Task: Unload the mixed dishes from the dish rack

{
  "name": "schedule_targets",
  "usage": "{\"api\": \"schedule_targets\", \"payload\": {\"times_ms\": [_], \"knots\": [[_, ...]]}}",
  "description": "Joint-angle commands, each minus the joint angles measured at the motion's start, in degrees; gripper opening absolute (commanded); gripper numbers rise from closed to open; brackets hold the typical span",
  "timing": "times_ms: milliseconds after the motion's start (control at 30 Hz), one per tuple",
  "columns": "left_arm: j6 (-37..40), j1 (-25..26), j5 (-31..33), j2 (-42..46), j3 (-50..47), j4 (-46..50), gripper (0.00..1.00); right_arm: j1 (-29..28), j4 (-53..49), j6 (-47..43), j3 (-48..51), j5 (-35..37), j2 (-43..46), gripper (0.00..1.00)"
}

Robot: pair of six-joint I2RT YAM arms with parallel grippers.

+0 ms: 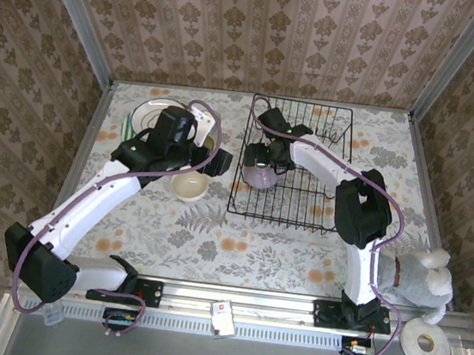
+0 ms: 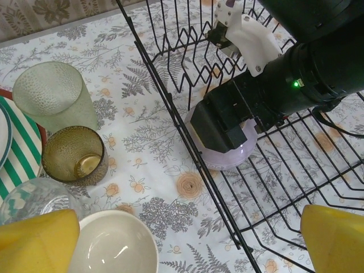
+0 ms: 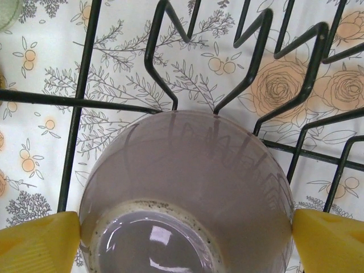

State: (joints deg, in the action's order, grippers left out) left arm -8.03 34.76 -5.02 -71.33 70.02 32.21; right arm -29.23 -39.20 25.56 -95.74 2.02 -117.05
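The flower-patterned table (image 1: 211,244) carries the black wire dish rack (image 1: 329,132) on its far right half. To the left of the rack, at the table's far side, lies a green-white striped plate (image 1: 151,117).

The lavender bowl (image 3: 182,170) sits upside down on the rack floor, at the rack's left side near the front. The right gripper (image 3: 185,244) hangs directly over it, jaws spread wide with 1 yellow pad on each side of the bowl. In the right wrist view both pads (image 3: 40,244) appear to meet the bowl's wall, but I cannot tell whether they press on it or merely flank it.

The left gripper (image 2: 185,244) hovers outside the rack's left wall, its 2 fingers fully apart and holding nothing. A cream bowl (image 2: 116,244) stands on the table beneath it, near the left finger. Beyond it stand an amber cup (image 2: 74,156) and then a pale-green cup (image 2: 51,94), both upright beside the striped plate and well apart from either gripper.
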Motion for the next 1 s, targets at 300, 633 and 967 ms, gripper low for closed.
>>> {"api": "schedule_targets", "payload": {"times_ms": [300, 633, 967], "knots": [[-2.0, -0.5, -2.5, -1.2, -2.2, -4.6, 0.93, 2.4, -1.1, -0.3, 11.0, 4.3, 6.6, 0.77], [-2.2, 0.5, -10.0, -4.7, 1.0, -3.6, 0.90, 5.1, 1.2, 0.5, 22.7, 2.9, 17.0, 0.72], [-3.9, 6.7, -11.7, -13.4, 8.0, -0.4, 0.88, 7.2, 2.3, 1.2, 24.4, -1.4, 25.1, 0.78]]}}
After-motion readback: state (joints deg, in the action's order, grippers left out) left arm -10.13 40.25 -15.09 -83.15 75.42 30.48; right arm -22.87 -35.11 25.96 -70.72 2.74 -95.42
